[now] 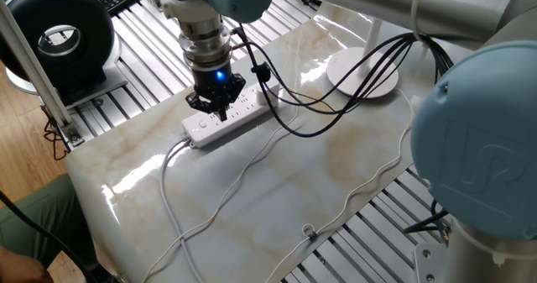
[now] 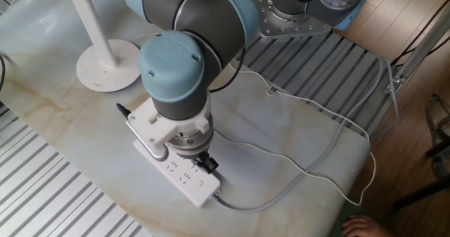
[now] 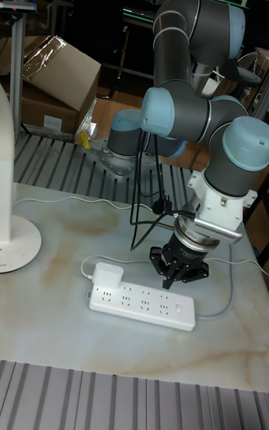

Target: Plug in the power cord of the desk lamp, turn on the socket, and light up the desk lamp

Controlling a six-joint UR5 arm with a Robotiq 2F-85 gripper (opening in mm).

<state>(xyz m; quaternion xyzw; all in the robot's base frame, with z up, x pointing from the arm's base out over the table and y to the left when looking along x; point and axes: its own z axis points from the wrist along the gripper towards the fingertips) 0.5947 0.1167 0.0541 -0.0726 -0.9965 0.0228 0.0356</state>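
The socket (image 3: 142, 303) is laid flat near the middle of the tabletop (image 1: 277, 195), with the gripper (image 3: 178, 278) hung just above its button end. A plug (image 3: 107, 276) is seated at the opposite end — the end nearer the desk lamp (image 3: 13, 240), which is stood towards a tabletop corner. The power cord (image 2: 309, 170) is trailed across the tabletop to its edge. A fan (image 1: 57, 35) is placed off the tabletop, beyond the socket's side.
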